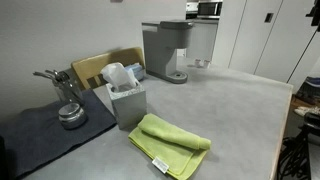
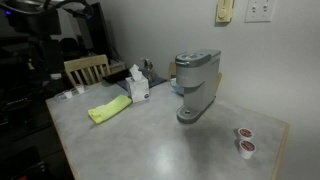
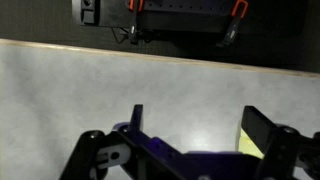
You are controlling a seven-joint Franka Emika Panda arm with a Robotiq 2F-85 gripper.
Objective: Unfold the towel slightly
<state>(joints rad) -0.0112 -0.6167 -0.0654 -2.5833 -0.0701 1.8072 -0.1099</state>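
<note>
My jaws stand released, spread wide with nothing held between them; in the wrist view my gripper [image 3: 200,118] fills the bottom of the frame over the bare grey surface [image 3: 60,90]; a sliver of the towel [image 3: 246,143] shows yellow at lower right, beside 1 finger. In both exterior views the towel [image 1: 170,145] [image 2: 110,110] lies folded and flat on the surface; in an exterior view it sits at lower centre, near the front of the grey tissue box [image 1: 128,103] and apart from the dark grey mat [image 1: 45,130] at the left; a coffee machine [image 1: 165,50] stands at upper centre. In an exterior view 2 coffee pods [image 2: 243,132] rest at lower right.
</note>
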